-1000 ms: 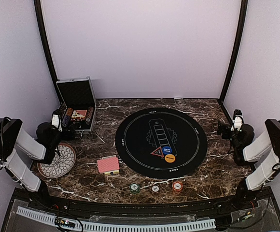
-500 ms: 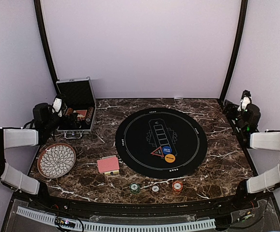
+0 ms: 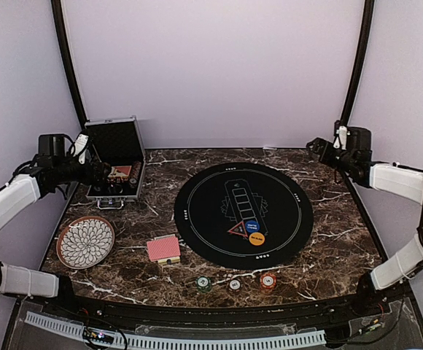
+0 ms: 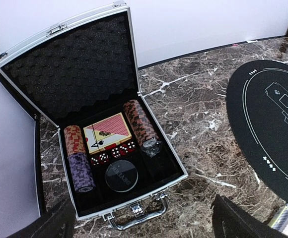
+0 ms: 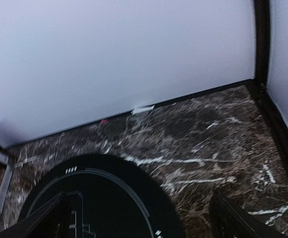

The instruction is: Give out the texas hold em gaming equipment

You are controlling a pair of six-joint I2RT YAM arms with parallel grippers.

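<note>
Starting at the near edge: we see three poker chips in a row on the marble table (image 3: 332,237), a green chip (image 3: 204,283), a white chip (image 3: 235,284) and a red chip (image 3: 268,280), apart from each other.
Cards: a red-backed deck (image 3: 163,249) lies flat just left of the mat's near rim, not on it.
Plate: a patterned round plate (image 3: 85,242) sits left of the deck, near the table's left edge.
Mat: a black round mat (image 3: 284,197) fills the centre. On its near part a red triangle (image 3: 238,230), a blue disc (image 3: 251,225) and an orange disc (image 3: 256,238) cluster tightly.
Case: a silver case (image 4: 149,196) stands open at the far left, lid up, holding chip rolls (image 4: 140,124), a boxed deck (image 4: 108,132), red dice (image 4: 111,151) and a black puck (image 4: 120,175).
Left gripper (image 3: 103,174): it hovers over the case, fingers (image 4: 236,220) spread wide, holding nothing.
Right gripper (image 3: 315,149): it is raised at the far right, fingers (image 5: 44,220) wide, empty.
Edges: black posts (image 3: 354,73) rise at the far corners, and pale walls (image 3: 211,73) close three sides.
Open room: we see bare marble right of the mat and behind it.
</note>
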